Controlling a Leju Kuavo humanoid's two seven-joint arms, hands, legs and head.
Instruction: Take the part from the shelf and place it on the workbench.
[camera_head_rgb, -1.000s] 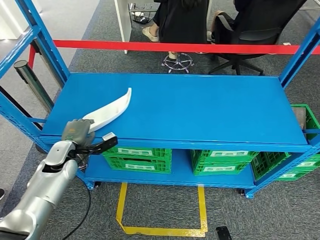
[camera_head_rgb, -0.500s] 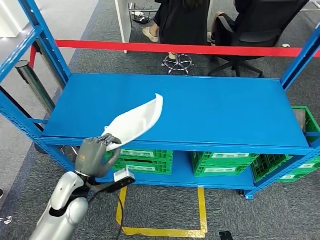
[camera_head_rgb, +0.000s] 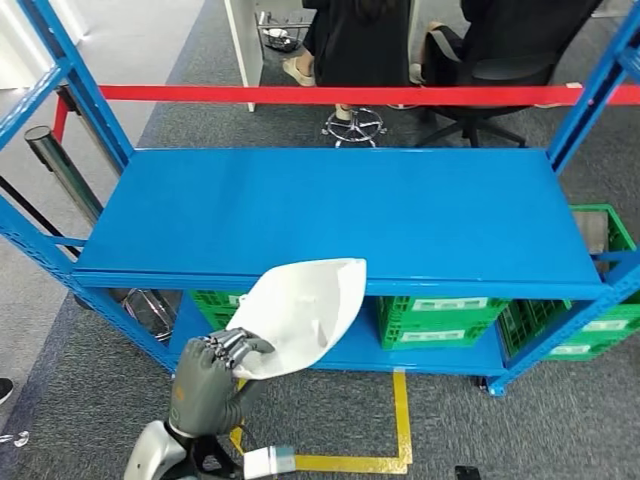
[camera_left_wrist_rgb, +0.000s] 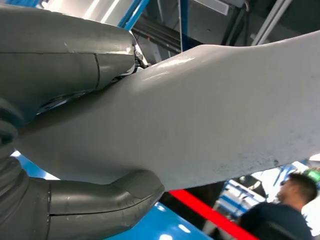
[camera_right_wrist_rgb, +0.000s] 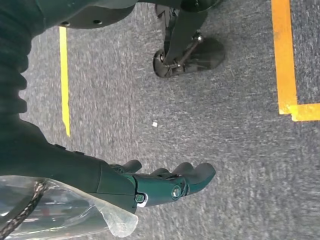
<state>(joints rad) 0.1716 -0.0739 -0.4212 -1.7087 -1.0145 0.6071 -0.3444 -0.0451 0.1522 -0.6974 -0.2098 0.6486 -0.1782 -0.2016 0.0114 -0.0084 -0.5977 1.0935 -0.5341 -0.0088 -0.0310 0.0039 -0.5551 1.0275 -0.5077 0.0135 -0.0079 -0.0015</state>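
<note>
Left hand (camera_head_rgb: 207, 382) gripping white part (camera_head_rgb: 306, 310), tip pointing right (toward shelf (camera_head_rgb: 453, 220))

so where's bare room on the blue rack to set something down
The top blue shelf is bare from post to post, bordered by the red tape behind. The lower level is crowded with green crates. The left hand holds the white part at the front edge.

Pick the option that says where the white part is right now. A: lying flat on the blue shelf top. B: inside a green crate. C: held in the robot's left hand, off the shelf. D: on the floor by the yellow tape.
C: the left hand grips the white part by its near end, clear of the blue shelf, in front of its edge.
</note>
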